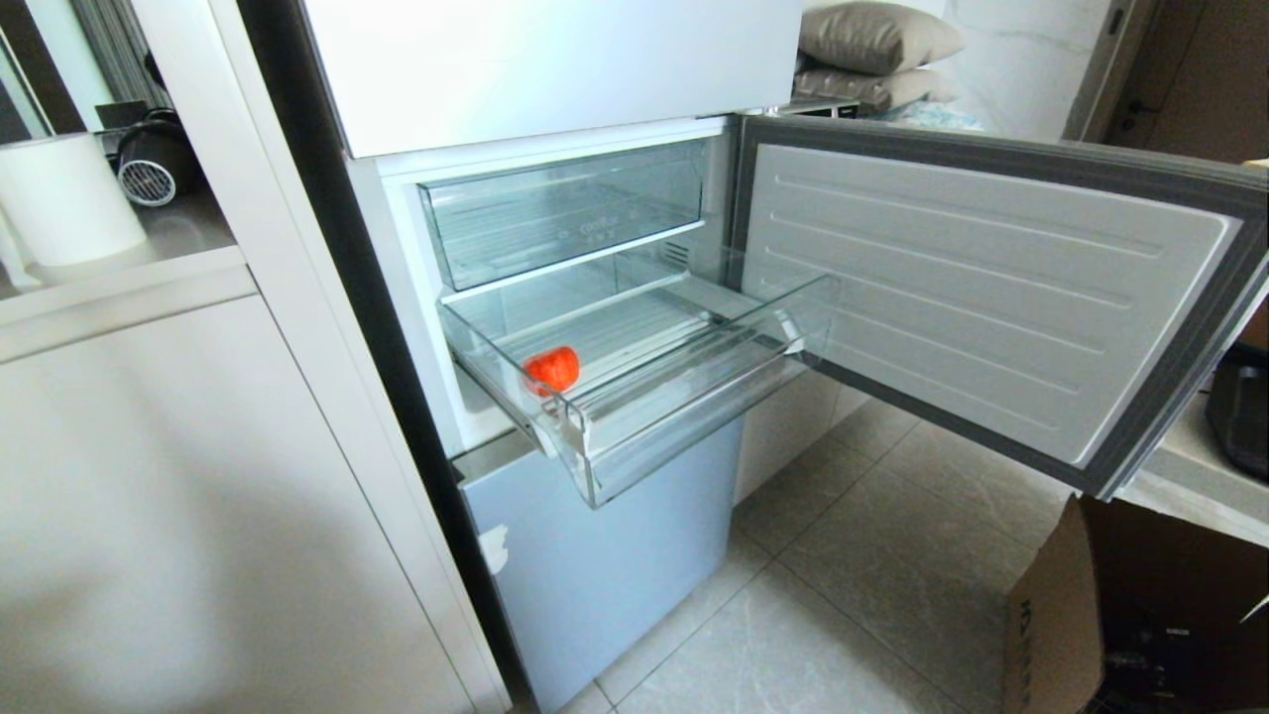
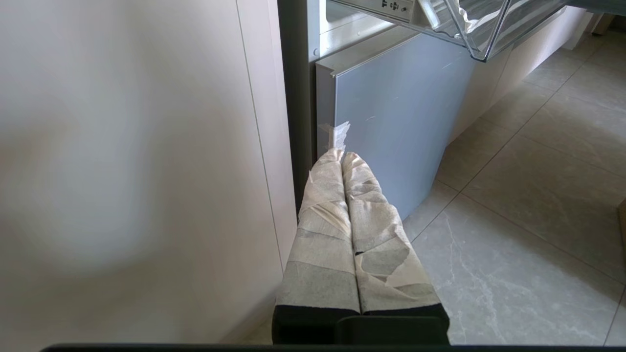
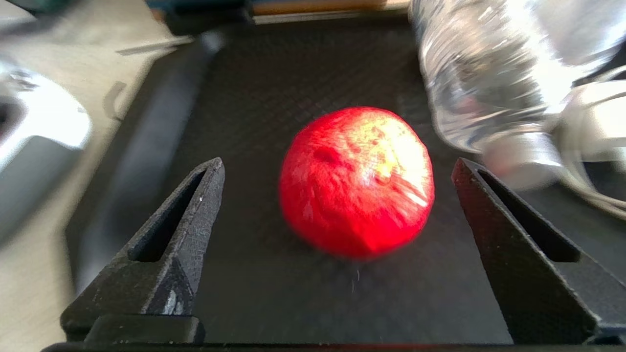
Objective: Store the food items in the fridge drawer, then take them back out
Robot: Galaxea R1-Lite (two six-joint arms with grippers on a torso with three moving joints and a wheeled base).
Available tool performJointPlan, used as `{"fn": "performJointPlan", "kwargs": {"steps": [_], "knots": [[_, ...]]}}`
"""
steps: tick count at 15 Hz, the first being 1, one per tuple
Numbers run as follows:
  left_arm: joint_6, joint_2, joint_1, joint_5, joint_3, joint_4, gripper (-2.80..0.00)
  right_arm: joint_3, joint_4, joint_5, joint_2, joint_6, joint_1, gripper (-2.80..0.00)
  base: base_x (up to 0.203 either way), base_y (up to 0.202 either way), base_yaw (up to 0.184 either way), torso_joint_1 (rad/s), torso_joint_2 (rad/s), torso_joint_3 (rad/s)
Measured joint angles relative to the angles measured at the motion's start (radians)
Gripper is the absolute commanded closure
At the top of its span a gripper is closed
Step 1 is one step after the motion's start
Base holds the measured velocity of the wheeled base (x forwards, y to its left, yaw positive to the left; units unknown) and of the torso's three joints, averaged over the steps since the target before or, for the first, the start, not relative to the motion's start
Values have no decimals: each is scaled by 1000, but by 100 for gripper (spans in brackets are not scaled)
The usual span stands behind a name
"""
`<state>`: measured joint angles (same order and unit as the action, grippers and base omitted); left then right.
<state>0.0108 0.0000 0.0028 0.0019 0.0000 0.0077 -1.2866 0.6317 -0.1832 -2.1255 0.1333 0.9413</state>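
Right gripper (image 3: 337,166) jaws wide, straddling red food item (image 3: 357,181) on black tray (image 3: 274,73) — fruit centred between, untouched; left gripper (image 2: 342,159) pressed closed, parked

Two red food items: one (image 1: 552,369) at seven o'clock in the single pulled-out fridge drawer (image 1: 694,416), one (image 3: 357,181) on a black tray (image 3: 274,73); one clear bin (image 1: 565,208) at twelve o'clock above the drawer; two clear bottles (image 3: 479,73); two pillows (image 1: 877,55); one cardboard box (image 1: 1056,625).
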Motion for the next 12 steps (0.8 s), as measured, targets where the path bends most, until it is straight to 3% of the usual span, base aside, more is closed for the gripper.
{"fn": "performJointPlan", "kwargs": {"steps": [7, 12], "knots": [[0, 0, 0, 0, 0, 0, 0, 425, -11, -45, 517, -59, -24, 0, 0, 0, 0, 0, 0, 0], [0, 0, 0, 0, 0, 0, 0, 770, -59, -231, 885, -191, -50, 0, 0, 0, 0, 0, 0, 0]]}}
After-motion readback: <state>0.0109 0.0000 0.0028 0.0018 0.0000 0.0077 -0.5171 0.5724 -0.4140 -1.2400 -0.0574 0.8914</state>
